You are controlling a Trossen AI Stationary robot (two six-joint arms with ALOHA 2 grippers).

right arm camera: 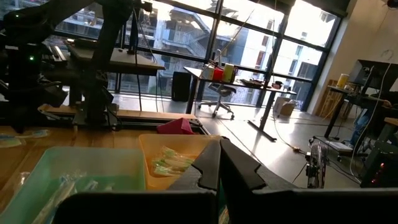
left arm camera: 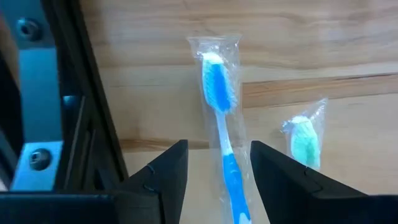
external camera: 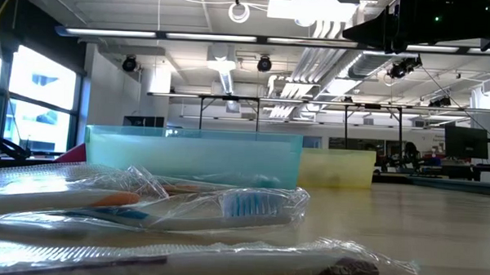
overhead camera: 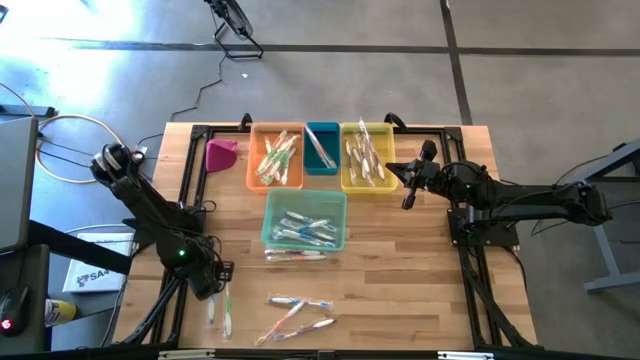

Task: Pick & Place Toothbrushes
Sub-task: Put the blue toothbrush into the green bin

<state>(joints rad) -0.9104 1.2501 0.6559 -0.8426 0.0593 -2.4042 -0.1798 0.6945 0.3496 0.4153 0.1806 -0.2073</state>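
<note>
Item: left gripper (left arm camera: 214,177), at about 7 o'clock on the table (overhead camera: 420,270). Fingers spread, straddling the handle of a wrapped blue toothbrush (left arm camera: 219,118) that lies flat on the wood; whether the pads touch the wrapper cannot be told.

Item: right gripper (overhead camera: 409,190), at about 2 o'clock, just beside the yellow bin (overhead camera: 366,157). Fingers pressed together, holding nothing; waiting.

Item: toothbrushes. Several already lie in the orange bin (overhead camera: 276,158), blue bin (overhead camera: 322,148), yellow bin and the green bin (overhead camera: 305,219) at centre. Loose ones (overhead camera: 297,312) remain near 6 o'clock, and a green-headed one (left arm camera: 305,140) lies beside the blue.

Step in hand, as judged: the pick, at the point of closing. The next move calls for squeezing on the thin handle through its slippery wrapper, then a straight lift before carrying toward a bin.

Views: only the left wrist view shows the brush between the fingers; the high view shows it just below the left gripper. The low view shows wrapped brushes close up and two bin walls, and the right gripper at the upper right.
</note>
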